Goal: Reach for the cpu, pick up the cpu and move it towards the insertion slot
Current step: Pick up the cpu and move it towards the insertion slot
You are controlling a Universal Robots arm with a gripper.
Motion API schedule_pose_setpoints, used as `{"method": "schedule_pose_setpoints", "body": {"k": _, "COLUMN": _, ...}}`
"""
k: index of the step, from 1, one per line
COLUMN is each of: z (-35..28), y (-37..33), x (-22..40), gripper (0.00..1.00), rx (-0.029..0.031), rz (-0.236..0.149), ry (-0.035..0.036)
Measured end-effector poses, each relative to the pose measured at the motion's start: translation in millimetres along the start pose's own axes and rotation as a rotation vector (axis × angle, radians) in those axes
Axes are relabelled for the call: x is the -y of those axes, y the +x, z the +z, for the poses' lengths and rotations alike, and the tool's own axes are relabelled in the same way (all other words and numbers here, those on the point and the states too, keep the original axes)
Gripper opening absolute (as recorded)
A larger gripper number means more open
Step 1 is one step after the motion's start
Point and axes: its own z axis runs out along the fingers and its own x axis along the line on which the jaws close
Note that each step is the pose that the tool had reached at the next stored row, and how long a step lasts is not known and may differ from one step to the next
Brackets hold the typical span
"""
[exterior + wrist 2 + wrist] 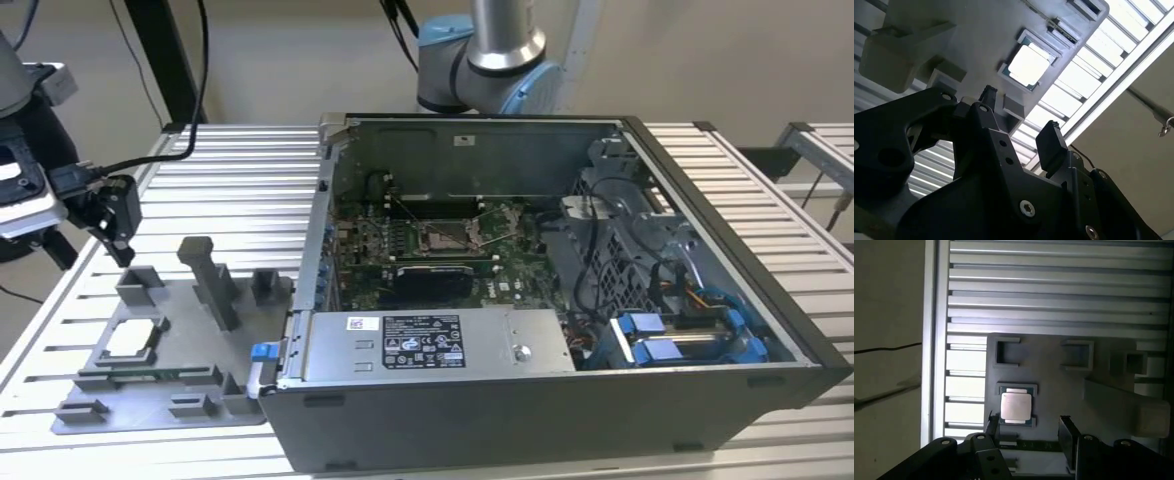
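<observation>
Tool (114,215) jaws apart and empty, above cpu (130,340) in grey fixture (134,415) by bench (240,170) edge, insertion slot (447,237) well apart inside open case (534,410)

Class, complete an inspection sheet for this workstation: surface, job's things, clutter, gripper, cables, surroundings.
Surface: slatted metal table, holding a grey fixture and an open case.
Job's things: cpu lies flat in a fixture pocket, silver side up; slot sits on the green board inside the case.
Clutter: upright blocks on the fixture.
Gripper: the gripper is open, empty, clear of the cpu.
Cables: black cable runs to the gripper; wires inside the case.
Surroundings: arm base behind the case; second table on the exterior view's right.
</observation>
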Motion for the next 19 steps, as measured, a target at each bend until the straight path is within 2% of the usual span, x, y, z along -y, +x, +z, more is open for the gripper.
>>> {"method": "schedule_pose_setpoints", "body": {"k": 19, "z": 14.7, "y": 5.2, "x": 0.5, "gripper": 1.0, "rx": 0.0, "rz": 0.0, "ry": 0.0}}
